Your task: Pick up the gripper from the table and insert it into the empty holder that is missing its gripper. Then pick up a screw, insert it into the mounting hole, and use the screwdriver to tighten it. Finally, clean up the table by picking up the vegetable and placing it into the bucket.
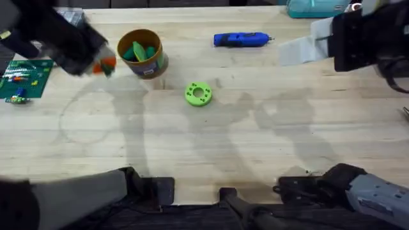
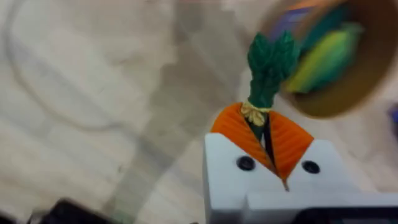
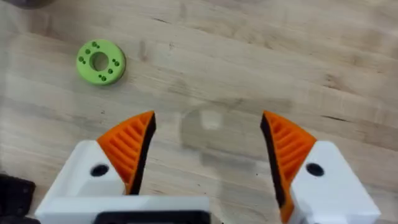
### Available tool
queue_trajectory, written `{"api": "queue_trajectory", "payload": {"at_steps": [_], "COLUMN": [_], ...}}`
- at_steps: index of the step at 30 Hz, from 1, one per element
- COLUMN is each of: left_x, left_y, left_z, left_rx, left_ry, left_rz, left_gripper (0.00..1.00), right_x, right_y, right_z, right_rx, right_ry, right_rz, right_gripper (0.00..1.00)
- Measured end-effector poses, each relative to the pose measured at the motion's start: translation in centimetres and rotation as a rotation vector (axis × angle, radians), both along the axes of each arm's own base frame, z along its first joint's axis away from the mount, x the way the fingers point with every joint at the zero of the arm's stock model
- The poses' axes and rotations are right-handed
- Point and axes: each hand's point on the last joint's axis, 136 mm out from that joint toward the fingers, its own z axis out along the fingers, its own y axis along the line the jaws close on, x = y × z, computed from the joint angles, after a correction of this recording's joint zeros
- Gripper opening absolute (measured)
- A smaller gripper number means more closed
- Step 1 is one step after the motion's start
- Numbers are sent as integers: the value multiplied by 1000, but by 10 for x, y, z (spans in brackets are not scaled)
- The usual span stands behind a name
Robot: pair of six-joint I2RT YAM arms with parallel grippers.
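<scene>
A: What is the left gripper [image 2: 268,144] holding?

B: It is pinching the vegetable [image 2: 270,68], dark green and knobbly, by its lower end, just beside the bucket [image 1: 148,62] on the table [image 1: 211,147].

A: How is it likely handling?

B: Probably light and stiff, maybe a little slippery; that low pinch looks adequate. The right gripper [image 3: 208,146] is hanging wide open, holding nothing.
</scene>
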Motion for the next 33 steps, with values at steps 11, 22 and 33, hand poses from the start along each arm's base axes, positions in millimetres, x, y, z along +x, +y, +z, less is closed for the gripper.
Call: {"api": "queue_trajectory", "payload": {"at_steps": [11, 22, 33], "left_x": [69, 104, 102], "left_y": [-23, -69, -73], "left_z": [40, -35, -27], "left_rx": [-34, -142, -162], "left_ry": [-299, -177, -194], "left_rz": [-222, -353, -363], "left_gripper": [20, 186, 836], "right_x": [0, 0, 0], "right_y": [0, 0, 0], "right_z": [0, 0, 0], "right_rx": [0, 0, 0], "right_ry": [0, 0, 0], "right_rz": [0, 0, 0], "right_gripper": [995, 995, 995]}}
